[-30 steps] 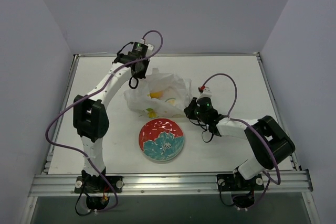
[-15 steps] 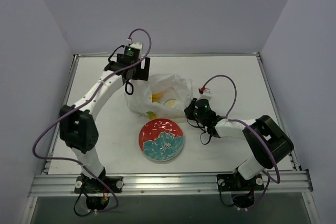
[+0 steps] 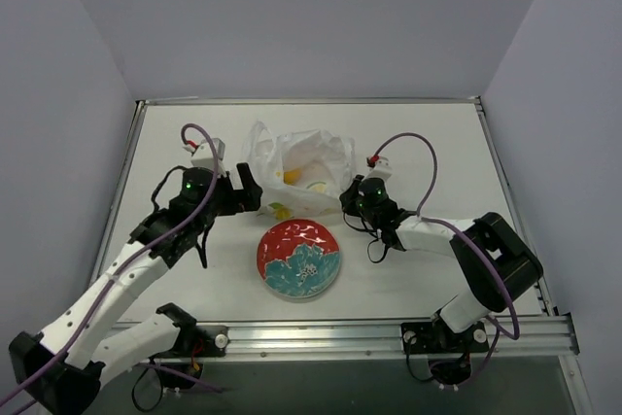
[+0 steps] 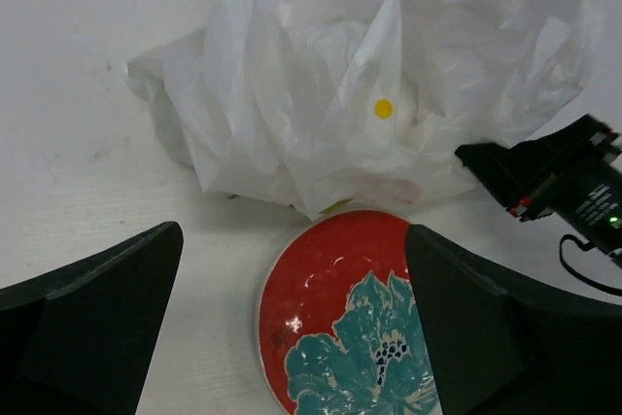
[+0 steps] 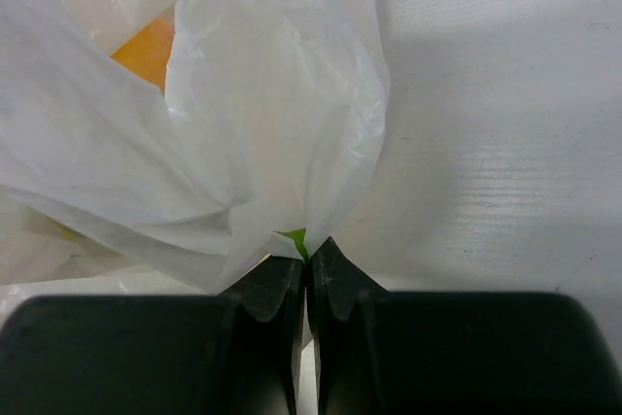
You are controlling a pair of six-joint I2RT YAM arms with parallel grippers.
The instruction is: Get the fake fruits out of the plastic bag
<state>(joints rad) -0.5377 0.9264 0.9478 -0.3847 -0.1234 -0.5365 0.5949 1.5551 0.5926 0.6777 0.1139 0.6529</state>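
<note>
Right gripper [image 5: 307, 264] pinches the plastic bag [image 3: 311, 155] near the table's middle. Left gripper [image 3: 249, 189] gapes wide, empty. Fake fruits [image 3: 289, 177] lie inside.

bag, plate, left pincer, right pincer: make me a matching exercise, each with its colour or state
1 bag
2 plate
3 left pincer
4 right pincer

a open, holding nothing
b white, fruit inside
c shut on the bag
d red and teal

Pairs: 1-b, 2-d, 3-a, 4-c
</note>
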